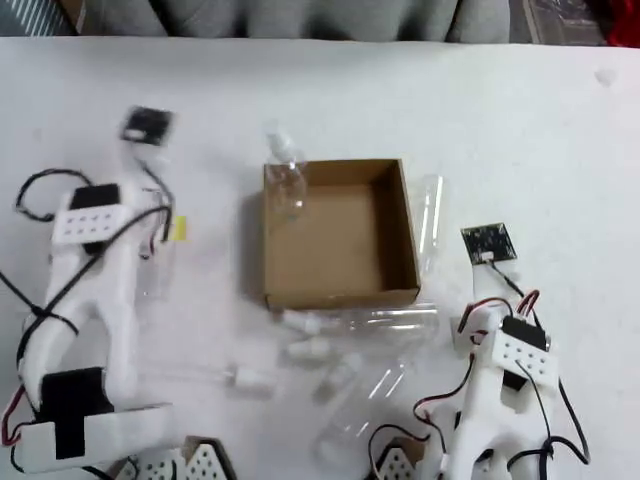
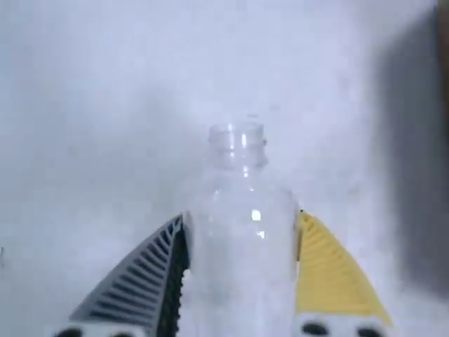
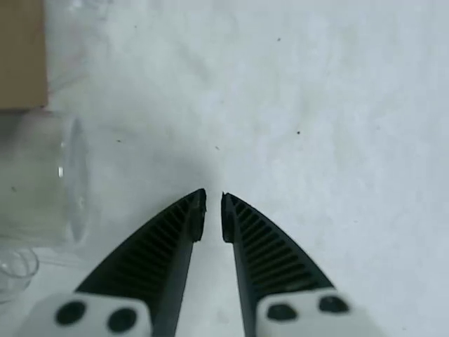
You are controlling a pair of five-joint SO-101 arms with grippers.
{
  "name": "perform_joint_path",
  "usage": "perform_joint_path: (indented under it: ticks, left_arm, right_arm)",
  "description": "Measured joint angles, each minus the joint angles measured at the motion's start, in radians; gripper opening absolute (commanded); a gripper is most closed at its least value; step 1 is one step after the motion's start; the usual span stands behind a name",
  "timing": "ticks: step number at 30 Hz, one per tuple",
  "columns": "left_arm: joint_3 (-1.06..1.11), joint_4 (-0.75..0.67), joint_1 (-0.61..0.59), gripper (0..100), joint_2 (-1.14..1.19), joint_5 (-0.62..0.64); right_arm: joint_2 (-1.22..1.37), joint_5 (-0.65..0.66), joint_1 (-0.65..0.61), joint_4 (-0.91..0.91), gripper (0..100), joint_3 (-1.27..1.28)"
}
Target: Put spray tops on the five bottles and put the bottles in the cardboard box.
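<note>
The left gripper (image 2: 240, 217) is clenched on one clear bottle (image 2: 238, 165), whose neck is open with no top on it. The right gripper (image 3: 212, 200) is almost closed on nothing, just above the table (image 3: 337, 84). One cardboard box (image 1: 340, 292) sits mid-table. One capped bottle (image 1: 286, 185) lies at its far corner and a third bottle (image 1: 430, 212) lies beside it. Two more bottles (image 1: 400, 318) lie in front, among at least three loose spray tops (image 1: 305, 350).

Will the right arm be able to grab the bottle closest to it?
Probably yes. The right gripper is empty, and the bottle lies beside it with nothing between. The jaws look almost shut, so they'd need opening first.
</note>
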Motion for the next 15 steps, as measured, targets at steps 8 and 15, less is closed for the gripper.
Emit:
perform_joint_path:
  ticks: [8, 15]
  left_arm:
    - [0.049, -0.161, -0.084, 4, 0.005, 0.143]
    - [0.078, -0.196, -0.086, 4, 0.005, 0.149]
  right_arm:
    - [0.000, 0.000, 0.000, 0.000, 1.7, 0.003]
    - [-0.008, 0.003, 0.000, 0.029, 1.8, -0.015]
